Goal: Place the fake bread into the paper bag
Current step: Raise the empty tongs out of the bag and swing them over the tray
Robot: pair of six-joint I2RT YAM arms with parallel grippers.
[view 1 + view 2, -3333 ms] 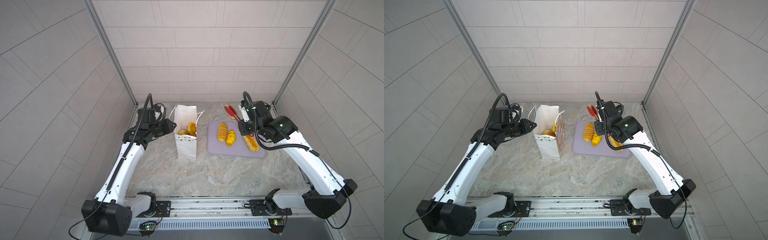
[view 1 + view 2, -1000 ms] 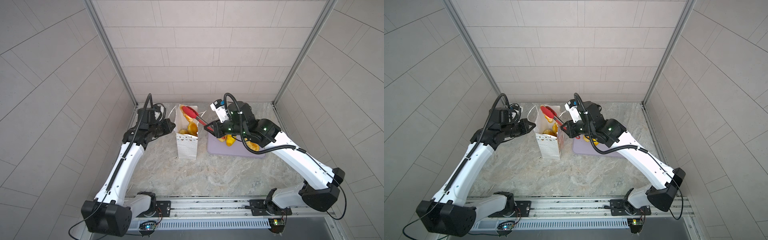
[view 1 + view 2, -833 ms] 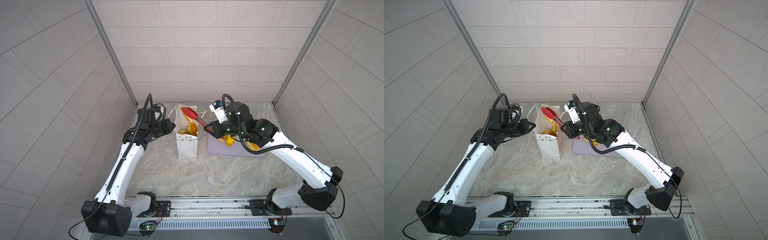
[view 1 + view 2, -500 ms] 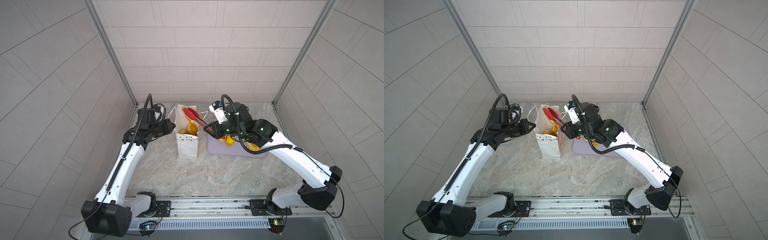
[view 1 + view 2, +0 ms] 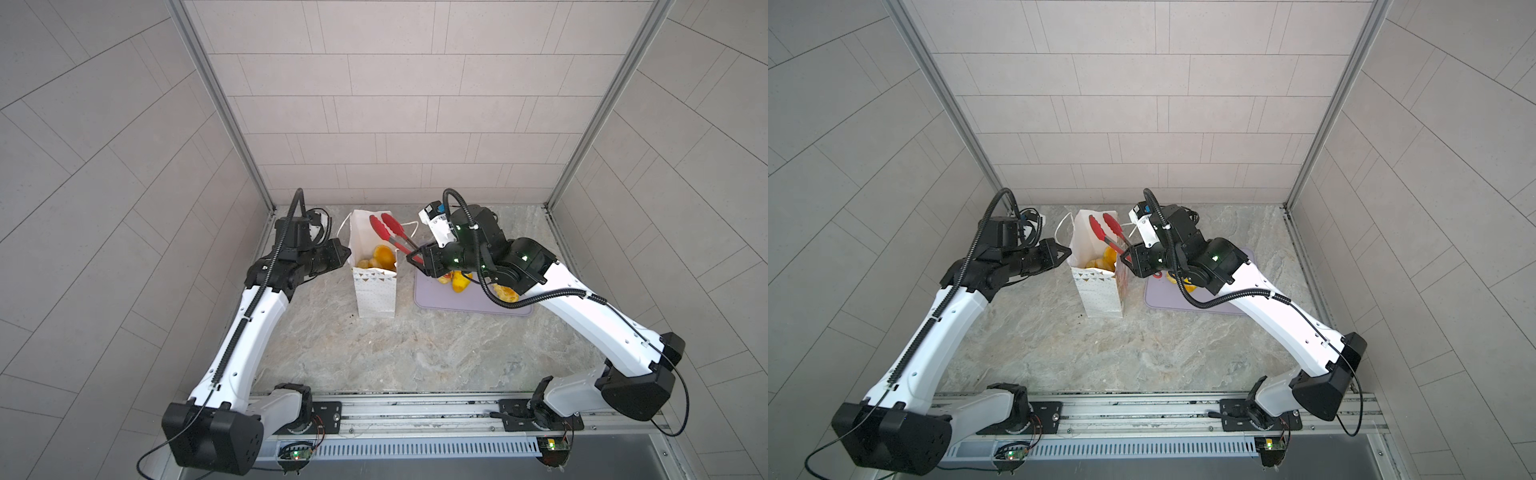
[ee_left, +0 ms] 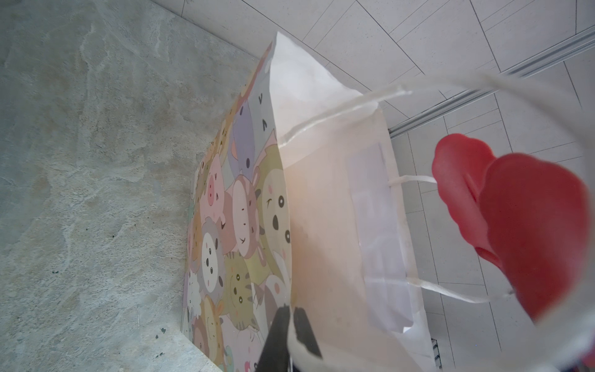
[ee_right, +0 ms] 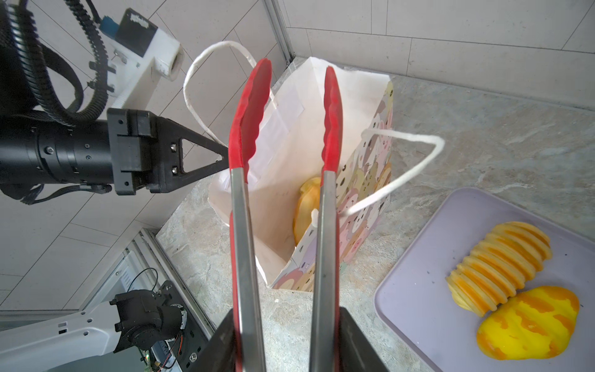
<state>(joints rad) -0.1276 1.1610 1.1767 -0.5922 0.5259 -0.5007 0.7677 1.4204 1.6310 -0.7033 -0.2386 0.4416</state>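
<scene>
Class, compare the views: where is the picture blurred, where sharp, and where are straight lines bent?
Left wrist view: tongs a red blur near the lens, paper bag print sharp. Right wrist view: tongs and fake bread crisp. Both top views: side-wall tile lines curve slightly toward the edges.

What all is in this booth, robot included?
paper bag: one, white with cartoon animals, upright mid-table.
fake bread in bag: at least two, golden-orange, bottom.
fake bread on tray: at least three, yellow-orange.
tray: one, lilac, beside the bag, right arm's side.
tongs: one, red-tipped steel, over the bag's mouth.
table: one, grey marble look.
left gripper: one, black, pinching the bag's rim.
right gripper: one, black, holding the tongs.
</scene>
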